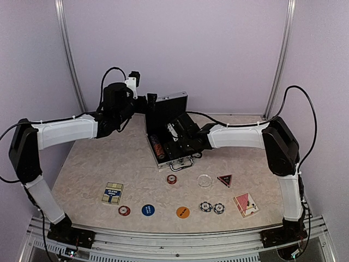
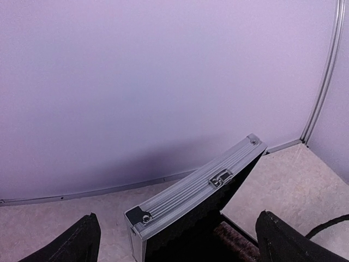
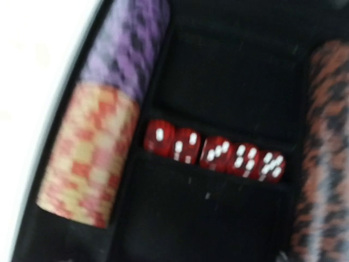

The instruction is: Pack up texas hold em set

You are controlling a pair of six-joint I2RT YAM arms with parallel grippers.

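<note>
The silver briefcase (image 1: 173,98) sits open at the upper middle of the top view. Its lid stands nearly upright, the lining is black, and a metal handle (image 1: 185,162) runs along its lower edge. Seen from the left wrist, the ribbed aluminium rim carries a latch (image 2: 219,177).

The left gripper (image 1: 151,101) hovers by the lid's left edge, fingers (image 2: 76,240) spread wide and clamping nothing. The right gripper (image 1: 177,136) reaches into the case, but I cannot tell how its jaws stand.

Its camera shows five red dice (image 3: 214,153) in a row, with a purple-and-orange chip stack (image 3: 95,153) to their left.

Across the lower frame lie loose striped chips (image 1: 205,206), a blue disc (image 1: 148,209), an orange disc (image 1: 182,212), a clear disc (image 1: 204,180), a dark triangle (image 1: 224,179) and two card decks (image 1: 113,192).
</note>
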